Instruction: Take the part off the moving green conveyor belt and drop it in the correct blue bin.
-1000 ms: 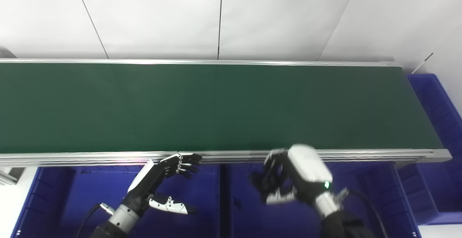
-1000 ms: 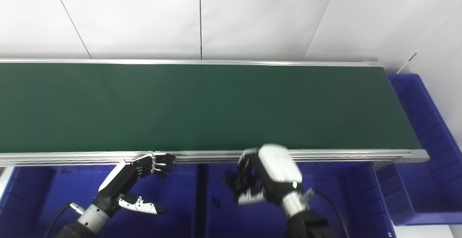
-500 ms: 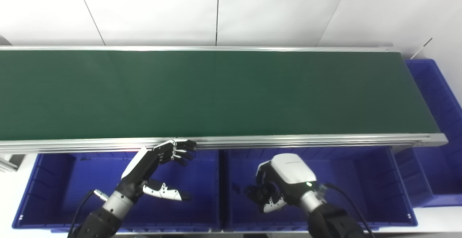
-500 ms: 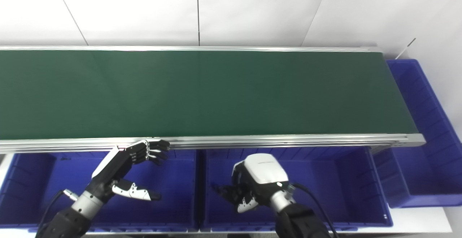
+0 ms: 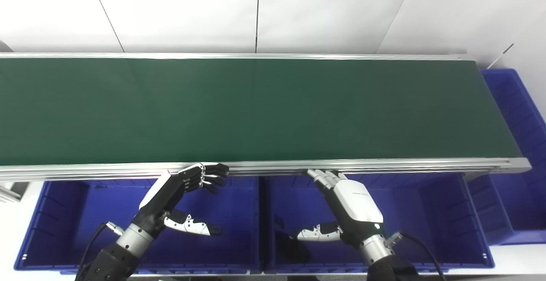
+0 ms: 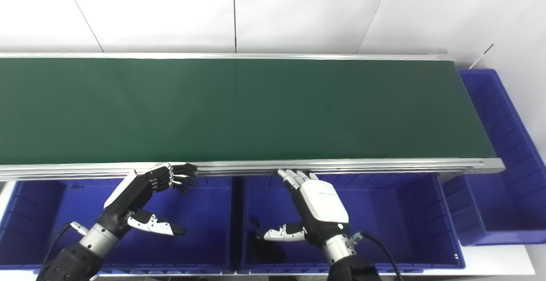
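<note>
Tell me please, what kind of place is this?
Probably a factory-style sorting cell or test lab: a long green conveyor belt with metal rails, blue bins below it, plain white wall panels behind.

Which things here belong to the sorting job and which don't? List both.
Job: green conveyor belt, no part on it; blue bins below, left and middle; left hand and right hand, both open.
Not in use: far-right blue bin; white wall panels.
</note>
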You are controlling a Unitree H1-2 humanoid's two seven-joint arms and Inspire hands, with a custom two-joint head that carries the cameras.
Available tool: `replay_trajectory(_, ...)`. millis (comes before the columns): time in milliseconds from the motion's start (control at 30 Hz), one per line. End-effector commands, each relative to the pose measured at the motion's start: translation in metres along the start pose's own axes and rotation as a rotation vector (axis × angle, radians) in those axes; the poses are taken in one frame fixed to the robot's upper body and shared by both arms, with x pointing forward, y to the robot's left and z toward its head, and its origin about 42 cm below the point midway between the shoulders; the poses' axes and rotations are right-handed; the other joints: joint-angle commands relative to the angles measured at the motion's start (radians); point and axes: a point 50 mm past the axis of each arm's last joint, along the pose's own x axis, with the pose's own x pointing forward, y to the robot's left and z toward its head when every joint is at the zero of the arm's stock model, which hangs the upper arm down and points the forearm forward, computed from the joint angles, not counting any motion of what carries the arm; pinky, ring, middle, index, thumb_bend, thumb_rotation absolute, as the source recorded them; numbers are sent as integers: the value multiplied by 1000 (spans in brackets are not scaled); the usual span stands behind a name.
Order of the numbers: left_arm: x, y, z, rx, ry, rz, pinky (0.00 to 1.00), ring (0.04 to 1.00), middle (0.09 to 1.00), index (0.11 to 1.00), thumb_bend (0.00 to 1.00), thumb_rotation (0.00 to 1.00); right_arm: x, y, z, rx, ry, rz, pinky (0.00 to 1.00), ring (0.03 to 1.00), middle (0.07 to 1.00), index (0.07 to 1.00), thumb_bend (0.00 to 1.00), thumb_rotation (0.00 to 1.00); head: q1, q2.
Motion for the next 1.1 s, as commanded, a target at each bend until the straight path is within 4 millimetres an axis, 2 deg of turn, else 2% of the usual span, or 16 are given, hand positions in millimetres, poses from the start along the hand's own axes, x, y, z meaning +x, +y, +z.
replay_trajectory(0, 1, 4, 11, 10, -68, 17, 588, 676, 743, 743, 878, 182, -1, -11, 14, 98, -112, -75, 805, 953, 978, 935, 778, 415, 2, 0)
replay_trajectory(133, 0, 4, 12, 19, -67, 18, 581, 661, 737, 744, 871, 182, -4, -9, 13, 222, -129, -74, 724, 898, 957, 928, 789, 428, 8, -2)
replay_trajectory(267, -1, 4, 12, 16, -66, 16, 577, 656, 735, 744, 866, 186, -7, -7, 13, 247, -114, -50, 673, 849, 947, 930, 801, 464, 12, -3)
replay_trajectory(333, -2, 4, 11, 7, -66, 14, 585, 667, 740, 744, 862, 171, -7, -7, 12, 260, -114, -42, 655, 815, 927, 930, 799, 452, 13, -3)
replay_trajectory(700, -3, 2, 11, 9, -64, -1, 589, 702, 773, 761, 847, 169, -6, -4, 4, 358, -130, -1, 705, 799, 868, 901, 829, 363, 26, -3)
replay_trajectory(1067, -3, -4, 6, -5, -49, -1, 618, 734, 797, 780, 855, 186, -8, -1, -4, 423, -150, -17, 736, 782, 825, 855, 816, 281, 50, -42)
